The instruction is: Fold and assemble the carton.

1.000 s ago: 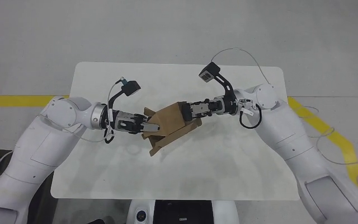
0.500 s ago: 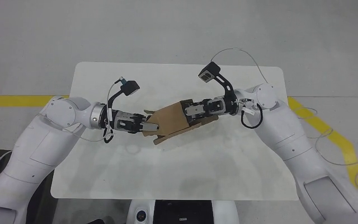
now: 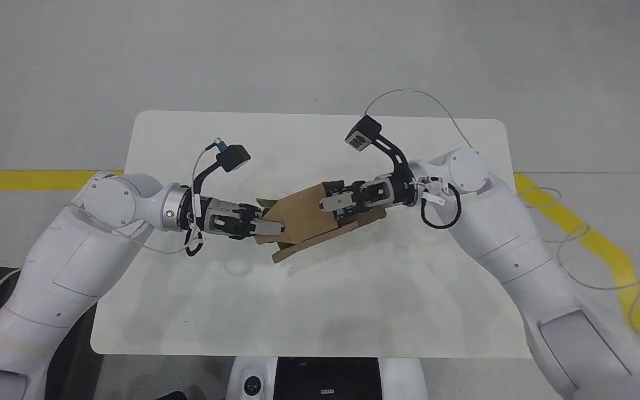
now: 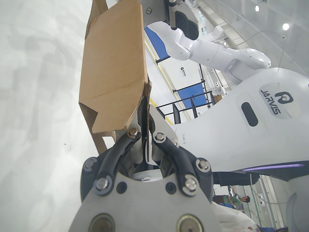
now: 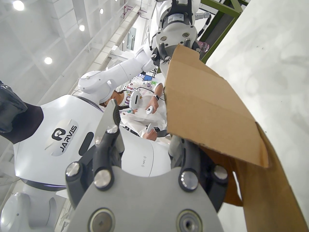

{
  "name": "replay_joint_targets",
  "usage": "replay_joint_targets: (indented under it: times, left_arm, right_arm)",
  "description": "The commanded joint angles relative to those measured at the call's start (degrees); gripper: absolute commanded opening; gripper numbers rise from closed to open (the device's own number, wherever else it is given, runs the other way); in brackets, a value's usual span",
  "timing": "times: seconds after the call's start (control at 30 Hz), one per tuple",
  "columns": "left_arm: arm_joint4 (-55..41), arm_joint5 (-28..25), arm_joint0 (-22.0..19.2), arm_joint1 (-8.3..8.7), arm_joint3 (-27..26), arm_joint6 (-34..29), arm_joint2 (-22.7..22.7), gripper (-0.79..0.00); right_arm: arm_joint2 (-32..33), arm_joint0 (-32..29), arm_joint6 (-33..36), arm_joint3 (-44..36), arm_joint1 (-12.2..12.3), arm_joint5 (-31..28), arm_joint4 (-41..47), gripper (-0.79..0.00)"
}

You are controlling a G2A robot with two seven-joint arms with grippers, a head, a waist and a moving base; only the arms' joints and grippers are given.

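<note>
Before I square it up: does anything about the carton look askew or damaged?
No damage shows. The carton is askew: half-flattened, slanting between the grippers, one flap sticking out. The left gripper pinches one end; the right gripper is open.

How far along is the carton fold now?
Done: the carton is partly opened into a sleeve. In hand: left claw pinches one end's edge; right claw stands open at the other end. Remaining: end flaps hang loose, nothing tucked or closed.
</note>
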Motion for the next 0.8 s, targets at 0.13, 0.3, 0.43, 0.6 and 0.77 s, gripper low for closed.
replay_joint_targets:
  times: [0.13, 0.3, 0.43, 0.6, 0.77]
  left_arm:
    - [-0.21, -0.16, -0.07, 0.15, -0.16, 0.16, 0.16, -0.785]
    - [-0.36, -0.19, -0.05, 0.3, -0.41, 0.2, 0.27, -0.785]
    - [-0.43, -0.24, 0.02, 0.43, -0.59, 0.24, 0.31, -0.785]
    - [-0.55, -0.21, 0.14, 0.6, -0.81, 0.22, 0.37, -0.785]
    - [-0.68, -0.14, 0.16, 0.74, -0.9, 0.14, 0.43, -0.785]
  right_arm:
    - [-1.51, 0.72, 0.21, 1.06, -0.52, 0.21, -0.49, -0.403]
    - [-2.7, 1.32, 0.13, 1.8, -0.86, 0.13, -1.1, -0.437]
    - [-3.5, 1.75, -0.19, 2.28, -1.1, -0.19, -1.3, -0.489]
    - [-4.33, 2.18, -0.52, 2.84, -1.31, -0.51, -1.46, -0.56]
    - [-4.99, 2.4, -0.72, 2.98, -1.46, -0.72, -1.28, -0.686]
